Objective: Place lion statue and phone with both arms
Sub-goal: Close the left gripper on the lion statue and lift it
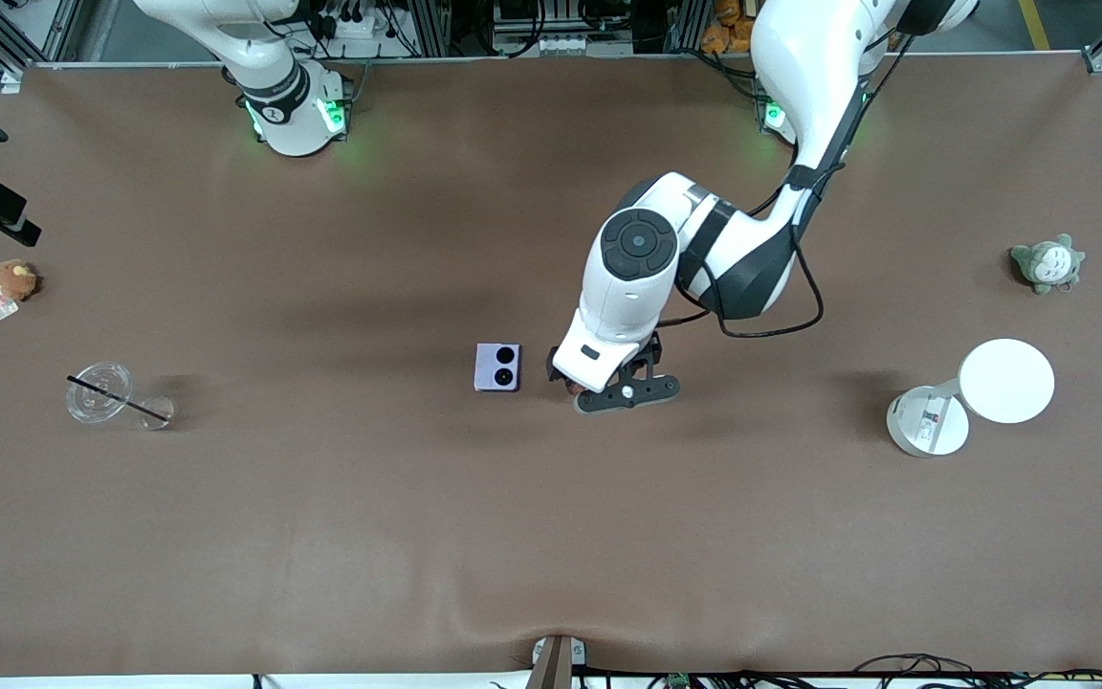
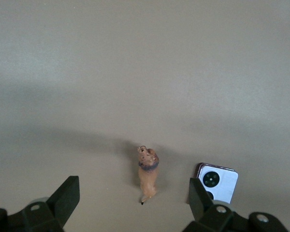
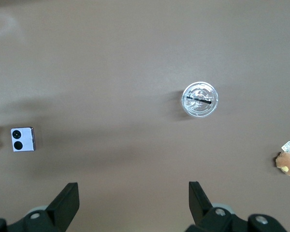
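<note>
The left gripper point(image 1: 620, 388) is held low over the middle of the table point(image 1: 551, 536), its fingers point(image 2: 65, 195) spread wide with nothing between them but open air above the lion statue point(image 2: 148, 174). The statue is seen in the left wrist view lying on the bare brown surface, apart from both fingers; in the front view it is almost wholly hidden under the gripper, only a reddish speck showing at the gripper's 9 o'clock edge. The phone point(image 1: 497, 367) lies flat just beside the statue, toward the right arm's end of the table, at the statue's 9 o'clock in the front view, with its two black camera circles facing up. It is not touched by either gripper.

The right gripper point(image 3: 133, 203) is held high above the table, partly in the front view at its left edge, and its arm is waiting; its fingers point(image 3: 65, 200) are likewise spread and empty.

Well apart from the task's things, a clear cup with a black straw point(image 1: 101, 390) and a round brown plush with a tag point(image 1: 13, 280) are found toward the right arm's end. Toward the left arm's end, a white round-headed stand point(image 1: 977, 392) and a grey-green plush point(image 1: 1046, 262) are placed. Nothing lies between the statue and the phone.
</note>
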Controlling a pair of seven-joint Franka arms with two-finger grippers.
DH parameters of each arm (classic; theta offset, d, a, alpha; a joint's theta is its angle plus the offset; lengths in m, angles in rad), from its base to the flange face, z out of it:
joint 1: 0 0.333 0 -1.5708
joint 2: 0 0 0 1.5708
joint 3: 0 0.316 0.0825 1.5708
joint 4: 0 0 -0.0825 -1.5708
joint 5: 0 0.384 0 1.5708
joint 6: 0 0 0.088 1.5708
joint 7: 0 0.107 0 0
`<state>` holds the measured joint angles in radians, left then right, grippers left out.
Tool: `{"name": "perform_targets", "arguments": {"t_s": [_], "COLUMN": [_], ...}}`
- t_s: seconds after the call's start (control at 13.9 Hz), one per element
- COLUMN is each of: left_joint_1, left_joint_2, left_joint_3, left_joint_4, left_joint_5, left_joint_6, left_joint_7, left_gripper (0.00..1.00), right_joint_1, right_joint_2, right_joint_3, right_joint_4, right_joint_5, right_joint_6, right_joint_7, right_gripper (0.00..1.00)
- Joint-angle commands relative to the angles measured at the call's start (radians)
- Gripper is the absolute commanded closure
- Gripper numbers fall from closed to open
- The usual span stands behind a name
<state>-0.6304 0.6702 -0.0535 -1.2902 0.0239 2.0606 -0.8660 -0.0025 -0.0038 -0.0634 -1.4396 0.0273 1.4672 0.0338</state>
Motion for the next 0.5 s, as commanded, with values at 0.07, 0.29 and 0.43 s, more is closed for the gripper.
{"name": "perform_targets", "arguments": {"t_s": [0.07, 0.29, 0.43], "left_joint_1": [-0.032, -0.046, -0.078], "left_joint_2": [0.048, 0.072, 0.074], "left_joint_3": [0.009, 0.014, 0.015], "left_joint_4": [0.026, 0.023, 0.000], "left_joint_5": [0.007, 0.008, 0.014], "left_joint_6": [0.052, 0.084, 0.069], "left_joint_7": [-0.024, -0.030, -0.045], "left_gripper": [0.00, 0.00, 0.00], "right_joint_1": [0.004, 0.006, 0.004], "right_joint_2": [0.002, 0.002, 0.002], "right_joint_3": [-0.003, -0.003, -0.003], "right_joint_4": [0.007, 0.007, 0.007], "right_joint_5": [0.003, 0.003, 0.003], "right_joint_6": [-0.007, -0.007, -0.007], "right_joint_7": [0.011, 0.012, 0.011], "right_gripper": [0.00, 0.00, 0.00]}}
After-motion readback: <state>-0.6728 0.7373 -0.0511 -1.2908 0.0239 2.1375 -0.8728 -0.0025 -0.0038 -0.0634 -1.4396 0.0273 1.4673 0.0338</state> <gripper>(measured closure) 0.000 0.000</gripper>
